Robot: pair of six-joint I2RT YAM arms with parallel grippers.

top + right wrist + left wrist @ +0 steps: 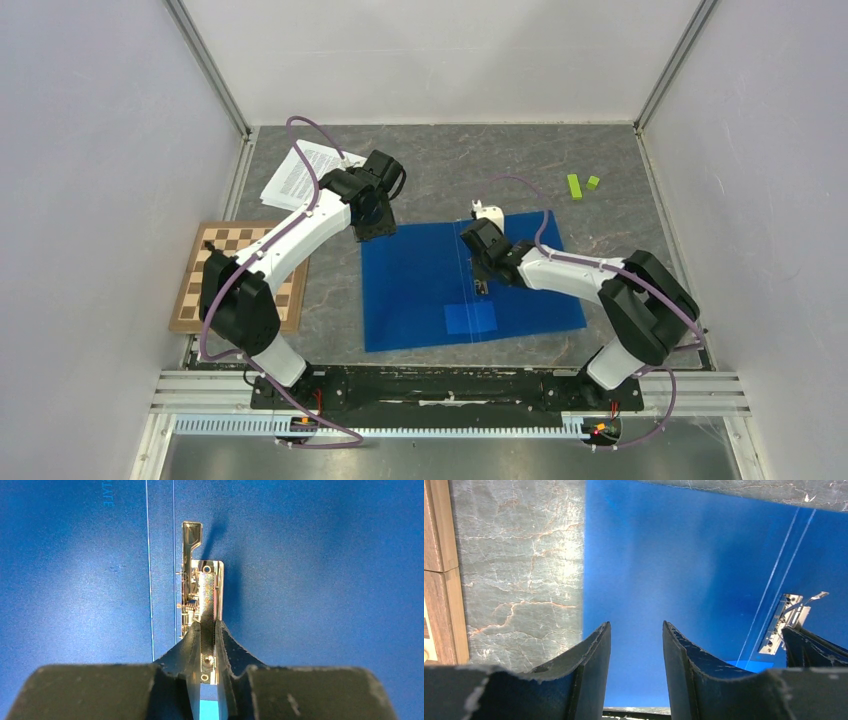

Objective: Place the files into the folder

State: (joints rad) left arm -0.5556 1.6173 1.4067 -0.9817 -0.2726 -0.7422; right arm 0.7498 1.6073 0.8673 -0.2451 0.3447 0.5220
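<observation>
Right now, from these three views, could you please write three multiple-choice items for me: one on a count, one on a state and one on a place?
1. How many green blocks lie at the far right of the table?
A) one B) two C) four

2. What is the right gripper doing?
A) it is shut on the metal clip inside the open blue folder
B) it hangs open over bare table
C) it holds a green block

3. Where do the printed sheets lie?
A) inside the folder
B) at the table's far left, beyond the chessboard
C) under the right arm

Key:
1 B, because the top view shows two blocks.
2 A, because the right wrist view shows the gripper pinching the clip.
3 B, because the sheets lie off the folder, by the far left corner.
</observation>
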